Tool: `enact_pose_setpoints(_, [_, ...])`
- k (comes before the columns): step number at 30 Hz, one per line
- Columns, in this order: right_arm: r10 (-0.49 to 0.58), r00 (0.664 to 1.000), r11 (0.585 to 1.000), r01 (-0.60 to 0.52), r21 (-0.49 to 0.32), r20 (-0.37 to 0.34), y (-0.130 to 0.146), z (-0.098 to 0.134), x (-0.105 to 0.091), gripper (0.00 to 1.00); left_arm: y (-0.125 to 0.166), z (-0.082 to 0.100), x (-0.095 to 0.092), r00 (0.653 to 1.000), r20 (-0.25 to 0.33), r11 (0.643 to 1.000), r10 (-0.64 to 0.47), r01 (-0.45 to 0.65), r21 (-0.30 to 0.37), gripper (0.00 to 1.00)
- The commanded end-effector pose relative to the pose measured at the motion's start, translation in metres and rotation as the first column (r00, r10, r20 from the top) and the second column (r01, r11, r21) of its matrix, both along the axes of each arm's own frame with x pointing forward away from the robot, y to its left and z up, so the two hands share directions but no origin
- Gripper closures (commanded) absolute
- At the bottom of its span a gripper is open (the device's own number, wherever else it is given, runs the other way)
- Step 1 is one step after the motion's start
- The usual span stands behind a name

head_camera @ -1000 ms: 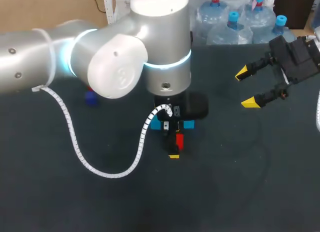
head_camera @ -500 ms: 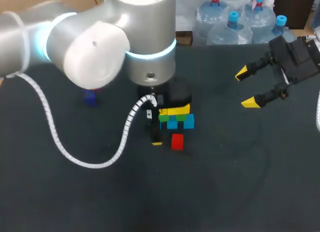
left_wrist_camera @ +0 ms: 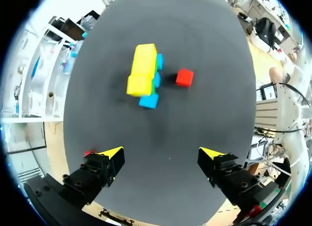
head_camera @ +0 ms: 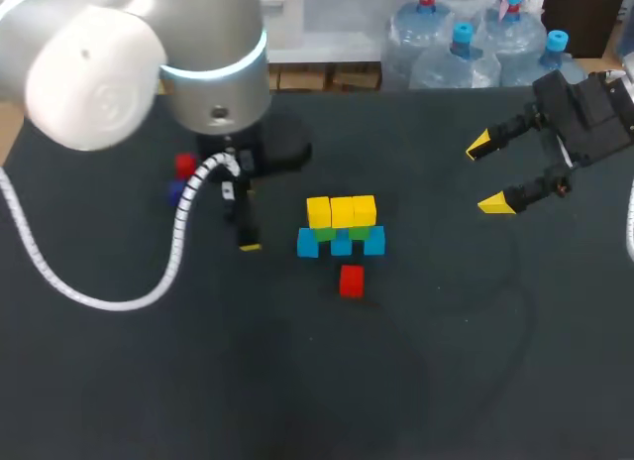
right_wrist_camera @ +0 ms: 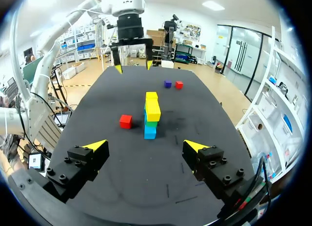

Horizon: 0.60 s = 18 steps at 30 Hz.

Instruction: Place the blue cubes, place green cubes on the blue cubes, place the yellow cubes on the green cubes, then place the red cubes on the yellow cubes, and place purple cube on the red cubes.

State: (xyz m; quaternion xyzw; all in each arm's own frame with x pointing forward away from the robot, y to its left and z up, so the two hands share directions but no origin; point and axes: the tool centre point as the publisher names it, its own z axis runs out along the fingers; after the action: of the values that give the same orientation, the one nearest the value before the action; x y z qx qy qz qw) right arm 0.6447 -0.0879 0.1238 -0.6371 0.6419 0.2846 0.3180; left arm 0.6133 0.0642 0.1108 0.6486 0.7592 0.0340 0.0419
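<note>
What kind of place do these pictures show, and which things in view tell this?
Most likely a robot test bench in a laboratory. A dark table holds small blocks: yellow cubes stacked over blue cubes, a red cube nearby. The left gripper and right gripper, both open, hang over it.

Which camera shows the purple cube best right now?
Right wrist view: the purple cube sits unobstructed beside a red cube. Head view shows it partly hidden by the left arm's cable; left wrist view misses it.

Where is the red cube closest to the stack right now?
In the head view, the red cube lies alone on the table, just on the near side of the blue cubes, apart from them.
</note>
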Motion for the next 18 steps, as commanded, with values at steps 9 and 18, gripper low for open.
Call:
enact_pose_setpoints(9, [0.0, 1.0, 1.0, 0.0, 0.001, 0.001, 0.0, 0.0, 0.0, 0.0, 0.035, -0.005, 0.068, 0.998, -0.052, 0.998, 0.031, -0.034, -0.049, 0.0])
enact_pose_setpoints(18, [0.0, 1.0, 1.0, 0.0, 0.001, 0.001, 0.0, 0.0, 0.0, 0.0, 0.052, -0.014, 0.12, 0.992, -0.118, 0.999, 0.046, -0.046, 0.005, 0.0])
